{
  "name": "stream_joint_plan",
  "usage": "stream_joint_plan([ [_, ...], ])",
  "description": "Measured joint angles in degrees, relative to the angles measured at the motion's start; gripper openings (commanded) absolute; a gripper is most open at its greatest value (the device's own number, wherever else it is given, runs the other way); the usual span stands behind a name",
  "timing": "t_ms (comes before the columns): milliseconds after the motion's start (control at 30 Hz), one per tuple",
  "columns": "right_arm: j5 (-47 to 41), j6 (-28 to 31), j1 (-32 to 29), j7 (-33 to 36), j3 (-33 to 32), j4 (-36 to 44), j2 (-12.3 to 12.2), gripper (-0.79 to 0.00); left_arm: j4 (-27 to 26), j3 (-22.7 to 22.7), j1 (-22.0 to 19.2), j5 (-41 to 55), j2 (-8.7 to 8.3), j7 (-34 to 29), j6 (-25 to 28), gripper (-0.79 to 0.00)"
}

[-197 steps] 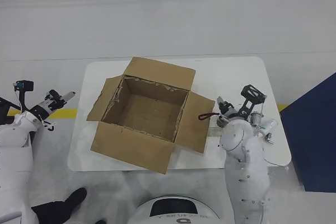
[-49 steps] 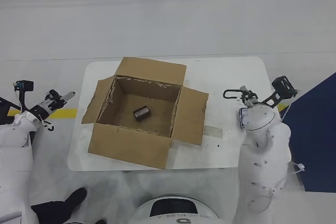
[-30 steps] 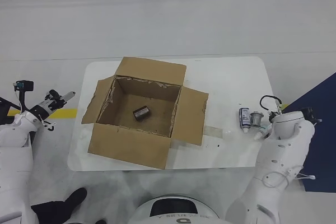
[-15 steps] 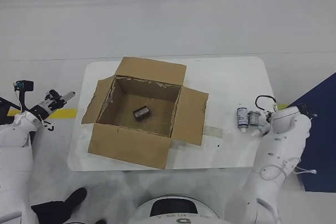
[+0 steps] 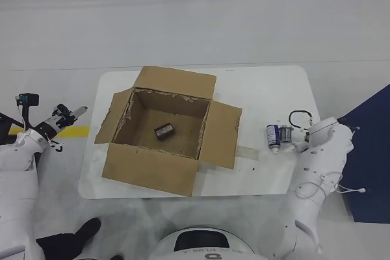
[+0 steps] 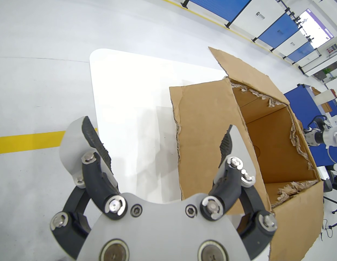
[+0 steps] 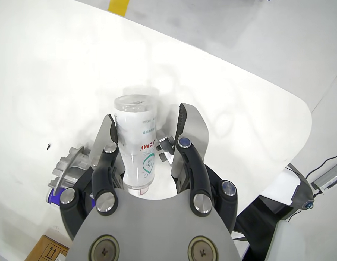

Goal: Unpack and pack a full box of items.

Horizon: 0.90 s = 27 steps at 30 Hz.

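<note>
The open cardboard box (image 5: pixel 161 140) stands mid-table with a small dark item (image 5: pixel 164 130) on its floor. At the table's right edge my right gripper (image 7: pixel 146 115) is open and straddles a clear bottle with a white label (image 7: pixel 137 148) lying on the table; one finger touches it and the other stands apart. Beside it lie a ribbed metal part (image 7: pixel 67 164) (image 5: pixel 285 134) and a blue-and-white bottle (image 5: pixel 271 136). My left gripper (image 6: pixel 157 126) (image 5: pixel 68 114) hangs open and empty off the table's left side, facing the box (image 6: pixel 239 142).
A small metal piece (image 7: pixel 164 148) lies between the clear bottle and the far finger. The box's flaps (image 5: pixel 221 133) spread outward on all sides. A strip of tape (image 5: pixel 247 153) lies on the white table (image 5: pixel 266 91) right of the box.
The dark item has appeared in the box. My right arm swung to the table's right edge, then edged left; the blue-and-white bottle and metal part slid left. The left arm kept still.
</note>
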<state>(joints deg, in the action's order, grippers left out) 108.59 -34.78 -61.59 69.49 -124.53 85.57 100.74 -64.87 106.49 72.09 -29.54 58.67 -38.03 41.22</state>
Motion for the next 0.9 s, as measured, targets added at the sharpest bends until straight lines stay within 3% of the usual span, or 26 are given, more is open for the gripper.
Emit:
stream_joint_plan([
  [200,2.09,0.99,0.46,1.0,-0.15,0.69,0.88,-0.631,0.0,0.0,0.0,0.0,0.0,0.0,0.0,0.0],
  [400,2.95,1.8,0.26,1.81,0.26,1.92,1.72,-0.613,0.0,0.0,0.0,0.0,0.0,0.0,0.0,0.0],
  [633,4.04,1.78,0.8,1.8,0.98,0.69,2.57,-0.548,0.0,0.0,0.0,0.0,0.0,0.0,0.0,0.0],
  [767,4.39,1.98,0.95,2.0,0.84,1.08,3.0,-0.459,0.0,0.0,0.0,0.0,0.0,0.0,0.0,0.0],
  [900,5.03,1.92,1.18,1.94,0.86,0.8,3.37,-0.456,0.0,0.0,0.0,0.0,0.0,0.0,0.0,0.0],
])
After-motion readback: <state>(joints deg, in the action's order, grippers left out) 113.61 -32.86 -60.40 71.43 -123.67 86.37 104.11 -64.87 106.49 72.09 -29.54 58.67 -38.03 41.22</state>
